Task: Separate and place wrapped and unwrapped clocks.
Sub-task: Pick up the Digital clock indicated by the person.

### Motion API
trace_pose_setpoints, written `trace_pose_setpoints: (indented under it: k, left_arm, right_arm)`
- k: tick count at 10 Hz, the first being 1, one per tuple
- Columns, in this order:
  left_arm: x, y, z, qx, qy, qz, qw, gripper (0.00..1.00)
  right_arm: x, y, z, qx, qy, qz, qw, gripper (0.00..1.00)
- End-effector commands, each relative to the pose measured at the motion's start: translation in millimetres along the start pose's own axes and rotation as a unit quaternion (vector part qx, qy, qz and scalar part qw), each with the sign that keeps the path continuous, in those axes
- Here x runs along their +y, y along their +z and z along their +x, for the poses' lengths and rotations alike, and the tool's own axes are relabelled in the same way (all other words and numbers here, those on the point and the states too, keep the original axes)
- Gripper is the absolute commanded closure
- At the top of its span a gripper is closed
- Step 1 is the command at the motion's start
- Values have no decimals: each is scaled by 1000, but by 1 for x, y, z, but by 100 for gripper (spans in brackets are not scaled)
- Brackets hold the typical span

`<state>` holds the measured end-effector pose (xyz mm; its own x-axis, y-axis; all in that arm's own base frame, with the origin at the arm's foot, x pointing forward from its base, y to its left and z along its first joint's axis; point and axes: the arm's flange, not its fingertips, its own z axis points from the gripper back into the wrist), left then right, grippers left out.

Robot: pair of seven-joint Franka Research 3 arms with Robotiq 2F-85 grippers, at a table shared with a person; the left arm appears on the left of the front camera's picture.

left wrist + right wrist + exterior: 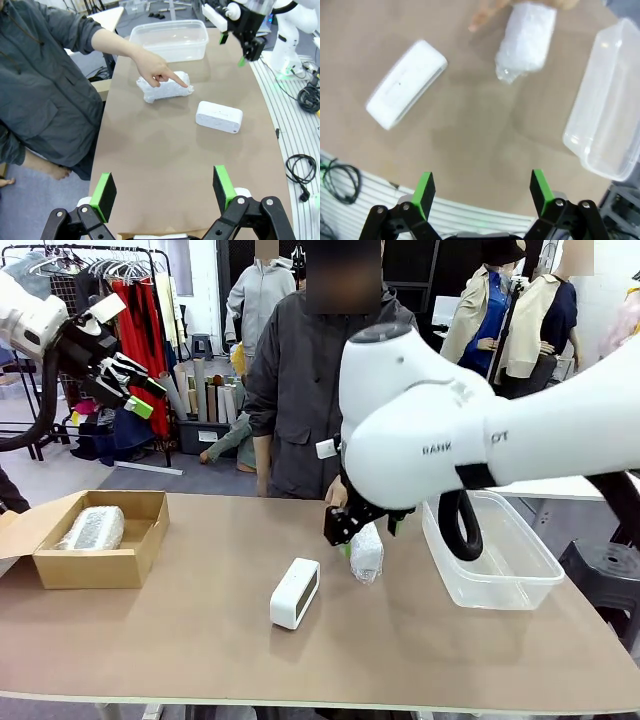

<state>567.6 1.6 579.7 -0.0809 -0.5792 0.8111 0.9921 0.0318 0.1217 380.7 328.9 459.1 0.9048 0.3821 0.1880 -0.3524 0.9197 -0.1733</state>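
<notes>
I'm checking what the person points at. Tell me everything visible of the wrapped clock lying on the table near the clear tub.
The wrapped clock is a small white oblong block bundled in crinkly clear film, bunched loosely at its ends. It lies flat on the brown table, between the clear tub and the bare white clock, apart from both. The person's hand points at it, index finger over its top; contact is unclear.

Hand seemingly touching wrapped clock
</notes>
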Motion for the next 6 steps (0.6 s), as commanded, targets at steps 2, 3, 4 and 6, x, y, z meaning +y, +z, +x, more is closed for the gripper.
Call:
trace_pose_setpoints:
  k: [2,3,4,6]
  left_arm:
    - [-1,1,1,-1,0,-1,1000,0]
    - [-1,1,1,-1,0,-1,1000,0]
    - [-1,1,1,-1,0,-1,1000,0]
    - [-1,1,1,-1,0,-1,1000,0]
  right_arm:
    - [17,-35,8,-37,-45,3,998,0]
    - [20,-36,9,-40,-28,0,999,0]
    - [14,-28,11,-69,37,22,997,0]
    - [13,-33,7,-25,-22,16,999,0]
